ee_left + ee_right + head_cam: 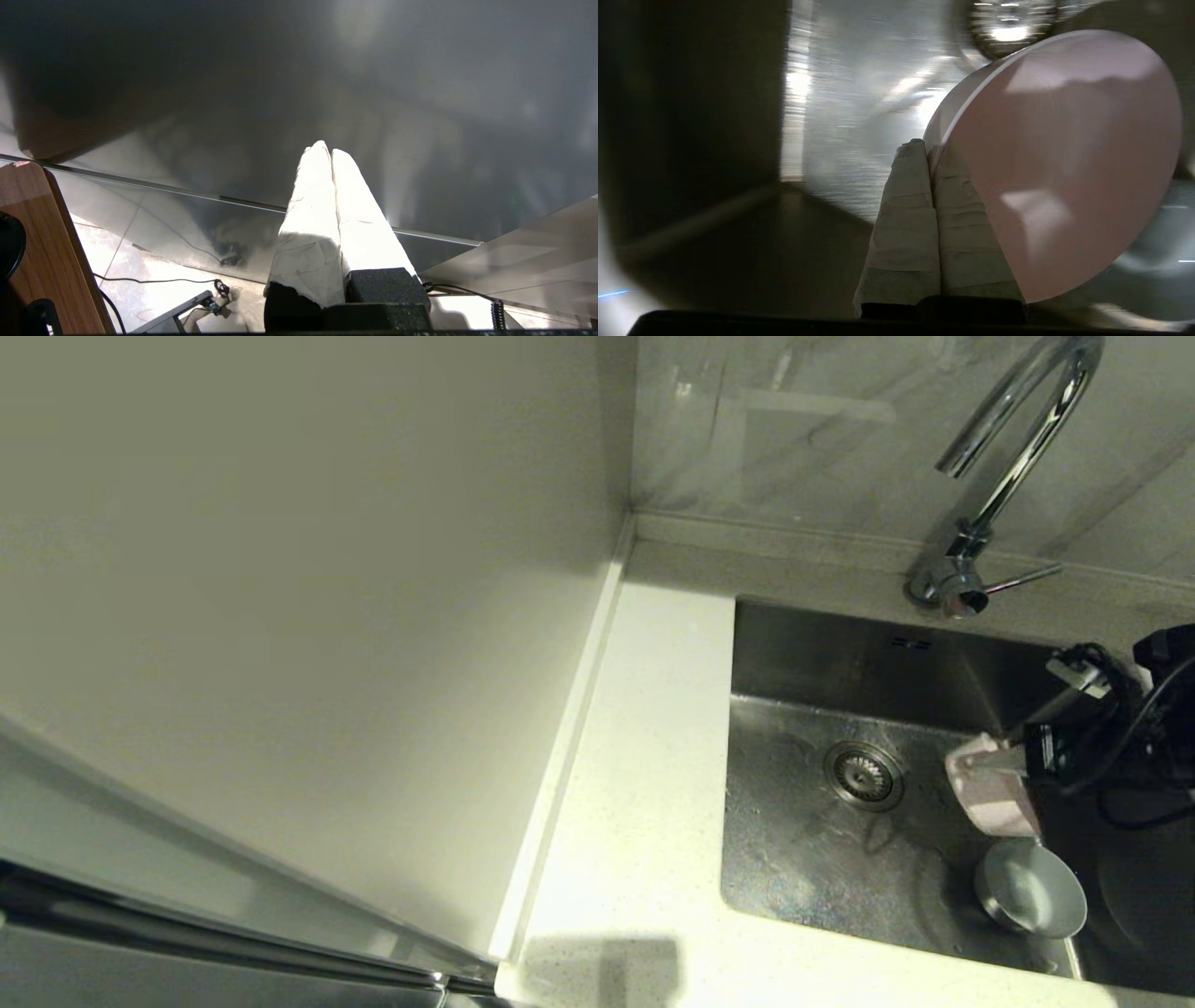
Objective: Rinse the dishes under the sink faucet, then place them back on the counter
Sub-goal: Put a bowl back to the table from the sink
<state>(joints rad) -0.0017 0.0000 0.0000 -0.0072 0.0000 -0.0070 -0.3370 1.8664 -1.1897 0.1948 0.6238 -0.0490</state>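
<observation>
Nearest to me in the head view, the white speckled counter [635, 859] runs along the front and left rim of the stainless-steel sink [822, 859]. In the front right corner of the basin the grey-blue bowl [1032, 889] rests on the sink floor, opening upward.

Just behind it, my right gripper [1013, 767] reaches in from the right and holds the pale pink bowl [991, 786] above the basin floor, tipped on edge. In the right wrist view the taped fingers [908, 224] are pressed together on the rim of this bowl [1064, 163], clamping it.

The round drain strainer [864, 775] sits on the basin floor beside the pink bowl. Two overflow slots [910, 642] mark the rear wall.

Farthest back, the chrome gooseneck faucet [1013, 457] rises from the back ledge, its thin lever handle [1022, 579] pointing to the right.

My left gripper [327, 151] appears only in its own wrist view, its taped fingers closed together on nothing, in front of a dark glossy panel [299, 84].
</observation>
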